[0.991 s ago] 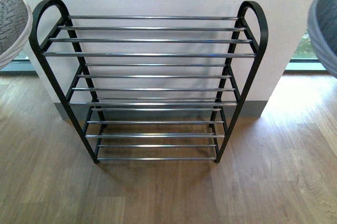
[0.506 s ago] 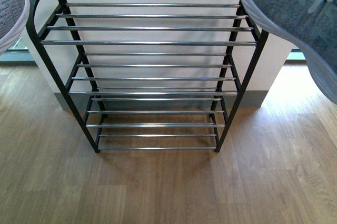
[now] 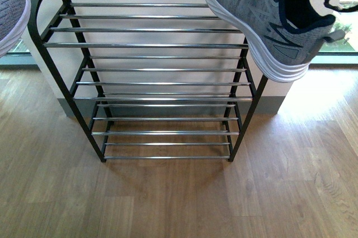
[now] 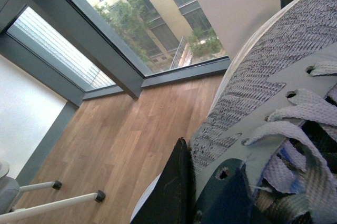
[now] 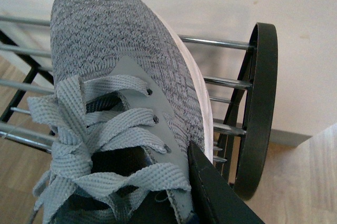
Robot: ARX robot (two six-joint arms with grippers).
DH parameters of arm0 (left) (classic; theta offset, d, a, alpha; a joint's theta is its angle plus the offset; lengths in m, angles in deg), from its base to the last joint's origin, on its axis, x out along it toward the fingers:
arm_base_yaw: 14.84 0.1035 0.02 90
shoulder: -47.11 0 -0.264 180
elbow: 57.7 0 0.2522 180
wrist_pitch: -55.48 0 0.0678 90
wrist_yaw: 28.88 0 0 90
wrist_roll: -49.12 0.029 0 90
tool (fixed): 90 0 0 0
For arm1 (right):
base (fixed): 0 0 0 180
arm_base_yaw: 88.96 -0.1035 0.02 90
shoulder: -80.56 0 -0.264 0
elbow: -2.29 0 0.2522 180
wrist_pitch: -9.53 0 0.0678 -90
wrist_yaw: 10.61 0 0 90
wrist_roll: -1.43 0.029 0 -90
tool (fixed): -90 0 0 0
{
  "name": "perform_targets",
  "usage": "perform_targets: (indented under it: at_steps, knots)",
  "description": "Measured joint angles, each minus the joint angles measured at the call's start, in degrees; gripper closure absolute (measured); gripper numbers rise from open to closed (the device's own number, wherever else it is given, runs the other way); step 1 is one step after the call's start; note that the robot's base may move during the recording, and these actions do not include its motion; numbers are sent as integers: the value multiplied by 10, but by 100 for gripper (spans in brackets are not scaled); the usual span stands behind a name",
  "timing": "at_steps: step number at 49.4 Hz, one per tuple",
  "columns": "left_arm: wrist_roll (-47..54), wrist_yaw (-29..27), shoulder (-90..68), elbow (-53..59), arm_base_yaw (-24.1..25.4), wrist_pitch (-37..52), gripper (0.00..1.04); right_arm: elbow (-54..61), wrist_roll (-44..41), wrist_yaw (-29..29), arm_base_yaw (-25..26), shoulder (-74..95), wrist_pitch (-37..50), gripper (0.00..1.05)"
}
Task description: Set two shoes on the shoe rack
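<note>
The shoe rack (image 3: 162,45) stands against the white wall, with a black frame and silver bars; every tier I can see is bare. The right shoe (image 3: 251,9), grey knit with a white sole, hangs tilted over the rack's top right corner, toe toward the wall. My right gripper (image 5: 158,171) is shut on the right shoe (image 5: 121,56) at the collar, one black finger (image 5: 210,192) against its side. Beside it is the rack's frame loop (image 5: 260,103). The left shoe (image 3: 10,9) shows only at the far left edge, beyond the rack. My left gripper (image 4: 197,192) is shut on the left shoe (image 4: 263,77).
A wooden floor (image 3: 179,199) spreads in front of the rack, and a grey skirting (image 3: 268,106) runs along the wall. Low windows (image 3: 335,42) flank the wall. In the left wrist view, white legs with black feet (image 4: 63,200) stand on the floor.
The right shoe has swung left and in over the rack's top right corner, now showing its side and sole. The left shoe has stayed at the left edge.
</note>
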Motion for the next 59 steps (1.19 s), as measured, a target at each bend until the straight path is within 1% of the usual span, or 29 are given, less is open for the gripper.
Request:
perform_targets:
  at_steps: [3,6,13,16,21,29,34,36,40,45,47,51,53,59]
  knots:
    - [0,0,0,0,0,0,103,-63,31,-8,0,40,-49,103]
    - [0,0,0,0,0,0,103,-136,62,-32,-1,88,-99,103]
    - [0,0,0,0,0,0,103,-279,112,-57,-1,176,-187,103]
    - [0,0,0,0,0,0,103,-318,125,-62,-1,198,-211,103]
    - [0,0,0,0,0,0,103,-428,157,-80,0,256,-276,103]
    - [0,0,0,0,0,0,103,-487,181,-110,6,287,-311,103]
    - [0,0,0,0,0,0,103,-487,186,-98,10,287,-313,103]
    - [0,0,0,0,0,0,103,-485,188,-94,10,287,-311,99]
    - [0,0,0,0,0,0,103,-476,200,-77,12,282,-305,85]
    - [0,0,0,0,0,0,103,-462,216,-62,13,266,-309,63]
    - [0,0,0,0,0,0,103,-452,222,-54,13,256,-308,56]
    - [0,0,0,0,0,0,103,-398,228,-30,19,213,-275,39]
    - [0,0,0,0,0,0,103,-369,227,-14,25,188,-267,32]
    - [0,0,0,0,0,0,103,-249,195,34,55,69,-250,8]
